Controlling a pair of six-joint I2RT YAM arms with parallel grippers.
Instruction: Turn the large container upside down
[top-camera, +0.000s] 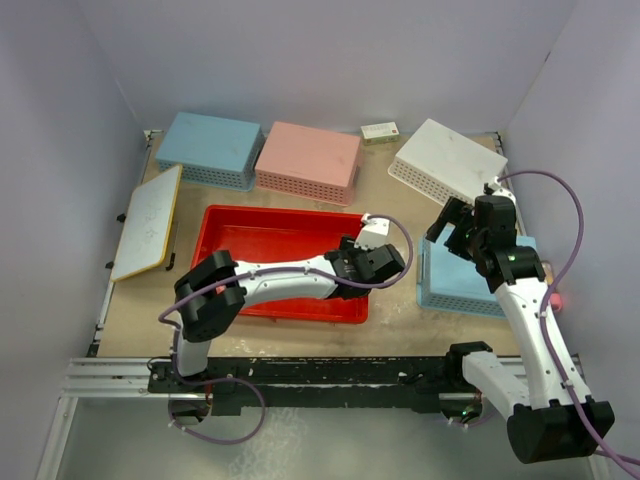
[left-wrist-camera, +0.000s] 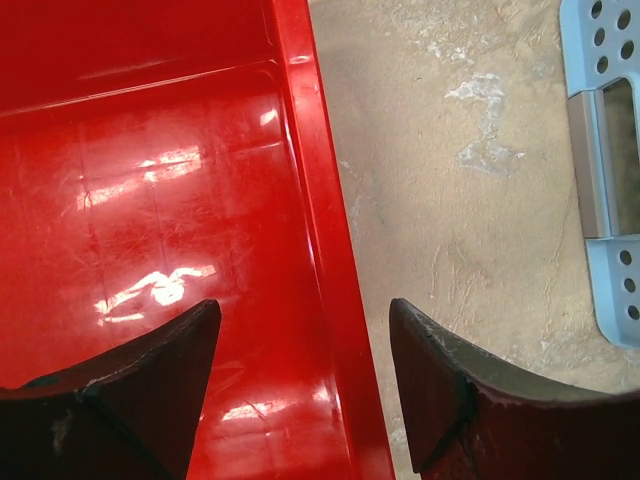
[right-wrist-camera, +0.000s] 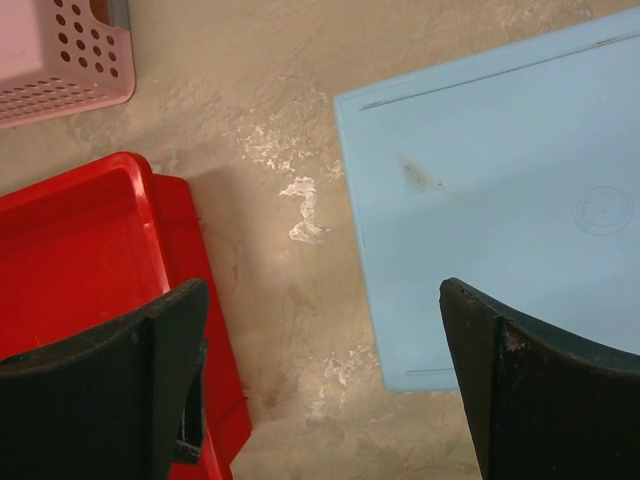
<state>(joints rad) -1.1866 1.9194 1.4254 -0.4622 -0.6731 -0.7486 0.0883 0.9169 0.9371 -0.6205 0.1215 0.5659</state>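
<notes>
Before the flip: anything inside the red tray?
Nothing loose visible in the red tray; open left gripper straddles its right rim. Floor under the left arm is hidden.

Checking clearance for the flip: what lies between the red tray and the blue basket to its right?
Only bare, scuffed table, seen in the right wrist view.

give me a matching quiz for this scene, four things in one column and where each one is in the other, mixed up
Things
1. large container
2. pink basket
3. white basket
4. left gripper

Places
a. back right of the table
b. open, with one finger on each side of the large container's right rim
c. middle of the table, open side up
d. middle of the back row, beside a blue basket

Pairs: 1-c, 2-d, 3-a, 4-b
</notes>
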